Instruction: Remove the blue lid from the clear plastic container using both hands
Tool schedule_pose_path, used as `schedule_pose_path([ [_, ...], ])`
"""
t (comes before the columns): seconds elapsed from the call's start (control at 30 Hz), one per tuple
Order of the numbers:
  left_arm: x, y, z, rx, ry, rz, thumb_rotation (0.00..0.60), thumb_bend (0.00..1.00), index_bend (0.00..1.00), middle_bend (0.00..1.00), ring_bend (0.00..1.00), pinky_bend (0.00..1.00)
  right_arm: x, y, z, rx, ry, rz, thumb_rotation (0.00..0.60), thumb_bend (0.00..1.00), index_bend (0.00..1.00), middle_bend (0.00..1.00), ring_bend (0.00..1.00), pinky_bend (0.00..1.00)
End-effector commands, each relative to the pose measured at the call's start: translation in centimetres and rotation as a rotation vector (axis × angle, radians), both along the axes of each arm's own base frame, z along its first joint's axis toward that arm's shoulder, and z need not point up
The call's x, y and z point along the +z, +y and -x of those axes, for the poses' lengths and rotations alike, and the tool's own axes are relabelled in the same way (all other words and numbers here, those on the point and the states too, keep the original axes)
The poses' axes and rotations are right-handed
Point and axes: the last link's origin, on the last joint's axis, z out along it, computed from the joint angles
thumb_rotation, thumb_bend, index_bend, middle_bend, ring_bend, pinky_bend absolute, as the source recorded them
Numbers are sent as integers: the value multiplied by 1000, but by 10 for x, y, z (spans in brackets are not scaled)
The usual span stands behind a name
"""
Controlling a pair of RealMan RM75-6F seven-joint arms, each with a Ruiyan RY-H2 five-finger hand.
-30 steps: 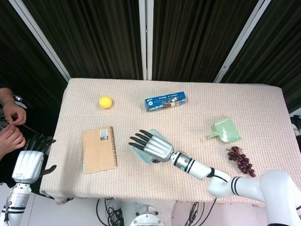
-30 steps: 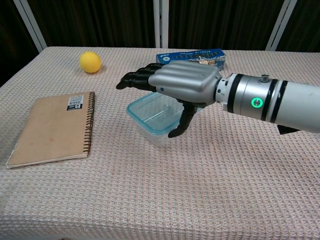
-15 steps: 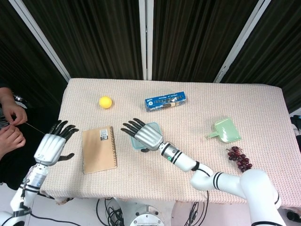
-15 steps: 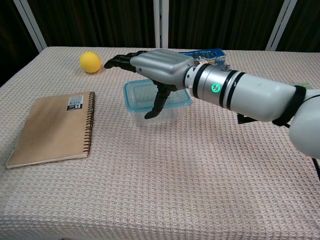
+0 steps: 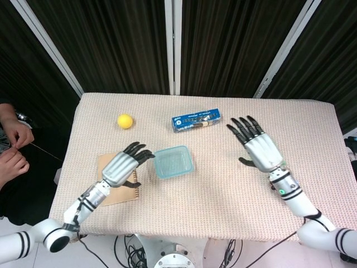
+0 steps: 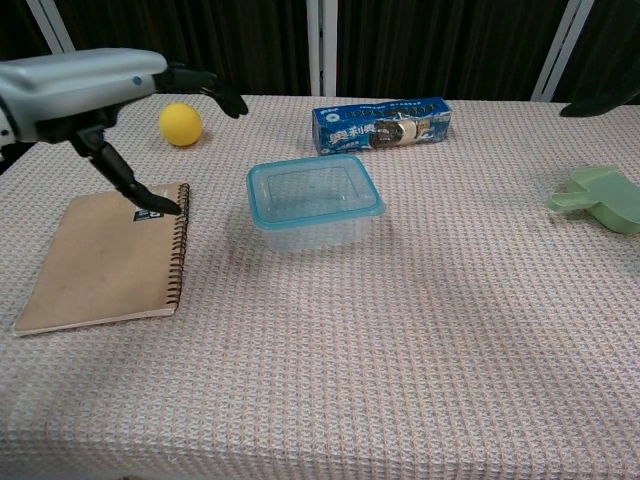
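Note:
The clear plastic container with its blue lid on top stands mid-table, untouched. My left hand hovers over the notebook just left of it, fingers spread and holding nothing; in the chest view my left hand fills the upper left corner. My right hand is open, palm down, well to the right of the container. In the chest view only dark fingertips of that hand show at the top right edge.
A spiral notebook lies left of the container. A yellow ball and a blue snack box sit behind it. A green scoop lies at the right. A person's hands show at the left edge.
My right hand has left the container and swung far to the right. My left hand has come in from the table's left edge to above the notebook. The container now stands uncovered.

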Motion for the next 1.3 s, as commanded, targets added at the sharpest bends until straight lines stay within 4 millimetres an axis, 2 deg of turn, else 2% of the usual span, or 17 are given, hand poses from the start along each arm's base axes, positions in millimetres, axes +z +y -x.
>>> schedule_pose_path([
  [0.03,-35,0,-35,18,-8,125,600,0,115,98,5,39,17,12,15,-43,9,36,600,0,0,29,0,0],
  [0.13,-53,3,-50,65,-27,180,600,0,92,62,0,18,19,16,20,-46,1,33,600,0,0,29,0,0],
  [0.23,-64,13,-61,93,-23,157,600,0,86,50,0,12,17,17,24,-44,-16,24,600,0,0,29,0,0],
  [0.53,-85,29,-70,246,12,120,600,0,84,48,0,13,13,18,29,-34,-43,6,600,0,0,28,0,0],
  [0.7,-86,42,-72,292,29,79,600,0,84,48,0,16,12,21,30,-30,-41,2,600,0,0,28,0,0],
  [0.87,-80,56,-65,357,59,65,600,0,84,48,0,19,13,24,32,-32,-46,3,600,0,0,28,0,0],
  [1.07,-77,60,-55,433,73,108,600,0,84,48,0,21,10,30,32,-23,-46,-13,600,0,0,29,0,0],
  [1.3,-74,63,-56,455,71,140,600,0,84,48,0,25,3,34,31,-14,-36,-43,600,0,0,36,0,0],
])
